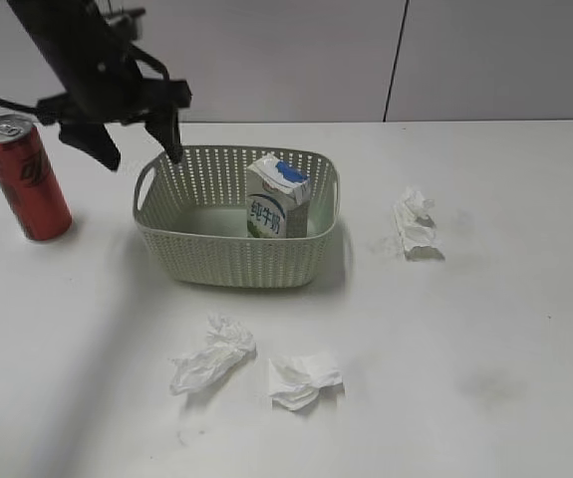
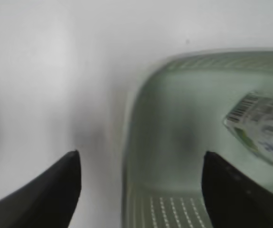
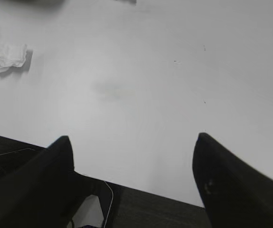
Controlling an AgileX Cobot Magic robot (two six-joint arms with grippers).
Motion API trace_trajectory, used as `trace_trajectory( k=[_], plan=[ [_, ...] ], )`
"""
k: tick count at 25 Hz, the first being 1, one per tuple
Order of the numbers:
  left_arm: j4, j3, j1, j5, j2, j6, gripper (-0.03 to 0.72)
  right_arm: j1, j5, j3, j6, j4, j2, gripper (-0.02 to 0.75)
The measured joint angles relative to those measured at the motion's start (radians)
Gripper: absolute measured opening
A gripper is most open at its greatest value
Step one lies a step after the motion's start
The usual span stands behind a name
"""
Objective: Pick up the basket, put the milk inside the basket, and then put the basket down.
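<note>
The pale green basket [image 1: 236, 254] rests on the white table in the middle of the exterior view. The milk carton [image 1: 278, 196] stands inside it, leaning toward the right side. My left gripper [image 1: 143, 147] is open and empty, hovering just above the basket's back left corner, clear of the rim. In the left wrist view the basket's corner [image 2: 141, 142] lies between my spread fingers [image 2: 141, 171], and the milk's barcode side [image 2: 264, 128] shows at the right. My right gripper [image 3: 134, 154] is open and empty above the table's front edge; it is out of the exterior view.
A red soda can [image 1: 25, 179] stands left of the basket. Crumpled tissues lie in front of the basket [image 1: 211, 354] [image 1: 304, 380] and to its right [image 1: 416, 227]. One tissue [image 3: 3, 56] shows in the right wrist view. The table's front edge [image 3: 141, 190] is below the right gripper.
</note>
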Motion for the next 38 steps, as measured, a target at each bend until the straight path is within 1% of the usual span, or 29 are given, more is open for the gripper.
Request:
trace_trajectory(
  k=[4, 7, 10, 13, 17, 19, 25, 28, 32, 35, 38],
  plan=[
    [0.023, 0.0, -0.002, 0.084, -0.164, 0.0, 0.592, 0.0, 0.01, 0.007, -0.003, -0.013, -0.018, 0.59],
    [0.077, -0.002, -0.032, 0.143, -0.281, 0.0, 0.588, 0.0, 0.007, 0.029, -0.003, -0.013, -0.069, 0.59],
    [0.164, 0.01, -0.101, 0.156, -0.395, 0.0, 0.587, 0.0, -0.004, 0.075, -0.003, -0.014, -0.14, 0.59],
    [0.198, 0.072, -0.194, 0.158, -0.516, -0.011, 0.587, 0.0, -0.002, 0.128, -0.003, -0.007, -0.21, 0.59],
    [0.228, 0.239, -0.298, 0.163, -0.685, -0.057, 0.587, 0.0, 0.006, 0.194, -0.003, 0.007, -0.316, 0.59],
    [0.246, 0.341, -0.322, 0.165, -0.769, -0.066, 0.587, 0.0, 0.009, 0.22, -0.003, 0.008, -0.377, 0.59],
    [0.276, 0.722, -0.329, 0.168, -1.081, -0.073, 0.585, 0.0, 0.015, 0.283, -0.003, 0.009, -0.528, 0.59],
    [0.286, 0.883, -0.329, 0.169, -1.281, -0.073, 0.585, 0.0, 0.016, 0.3, -0.004, 0.008, -0.57, 0.59],
    [0.284, 1.047, -0.329, 0.169, -1.54, -0.074, 0.585, 0.0, 0.016, 0.317, -0.038, 0.006, -0.586, 0.59],
    [0.282, 1.134, -0.329, 0.163, -1.726, -0.073, 0.585, 0.0, 0.004, 0.343, -0.074, 0.008, -0.587, 0.59],
    [0.275, 1.16, -0.329, 0.124, -1.868, -0.036, 0.585, 0.0, -0.03, 0.376, -0.109, 0.018, -0.587, 0.59]
  ],
)
